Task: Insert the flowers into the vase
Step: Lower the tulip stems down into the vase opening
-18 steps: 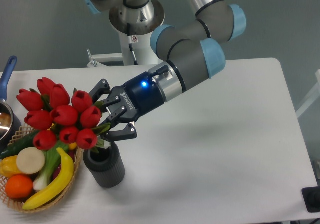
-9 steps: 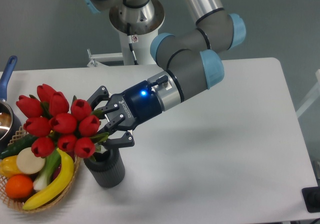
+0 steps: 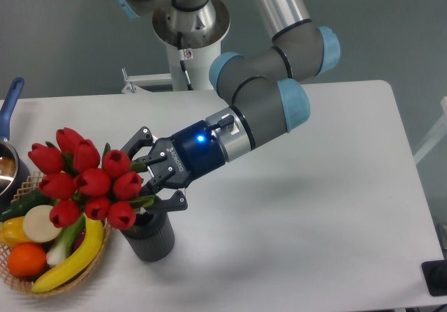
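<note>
Now flowers (image 3: 87, 183) between fingers (image 3: 166, 204), over vase (image 3: 149, 235).

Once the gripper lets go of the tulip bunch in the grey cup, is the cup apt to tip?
Possibly. The flowers spread wider than the vase and lean toward the basket, so the load looks top-heavy and off-centre. The vase's straight ribbed sides suggest a broad base, which should help.

Flowers (image 3: 87, 183): red buds, green stems and leaves. Vase (image 3: 150, 236): dark grey, vertical ribbing. Gripper (image 3: 148, 174): black fingers, 1 blue light lit on its dark body. Arm (image 3: 260, 109): grey with light-blue caps. Table (image 3: 300, 207): white. Basket (image 3: 105, 239): tan wicker; yellow banana (image 3: 73, 255), orange fruit (image 3: 26, 259). Pot handle (image 3: 10, 102): blue.
</note>
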Motion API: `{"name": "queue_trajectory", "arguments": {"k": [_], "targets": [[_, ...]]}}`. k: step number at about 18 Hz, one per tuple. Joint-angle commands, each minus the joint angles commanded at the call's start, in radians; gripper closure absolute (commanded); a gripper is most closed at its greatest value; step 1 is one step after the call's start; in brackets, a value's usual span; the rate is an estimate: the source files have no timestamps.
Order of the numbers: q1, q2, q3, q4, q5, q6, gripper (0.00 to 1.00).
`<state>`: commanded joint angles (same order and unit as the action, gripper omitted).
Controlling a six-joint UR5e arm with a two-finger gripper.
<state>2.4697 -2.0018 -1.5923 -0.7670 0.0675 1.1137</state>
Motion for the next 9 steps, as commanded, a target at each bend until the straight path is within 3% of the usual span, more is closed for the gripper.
{"name": "queue_trajectory", "arguments": {"k": [5,9], "targets": [[-0.002,-0.015,-0.008,0.0,0.0,0.0,0.56],[0.009,-0.012,-0.074,0.0,0.0,0.017,0.55]]}}
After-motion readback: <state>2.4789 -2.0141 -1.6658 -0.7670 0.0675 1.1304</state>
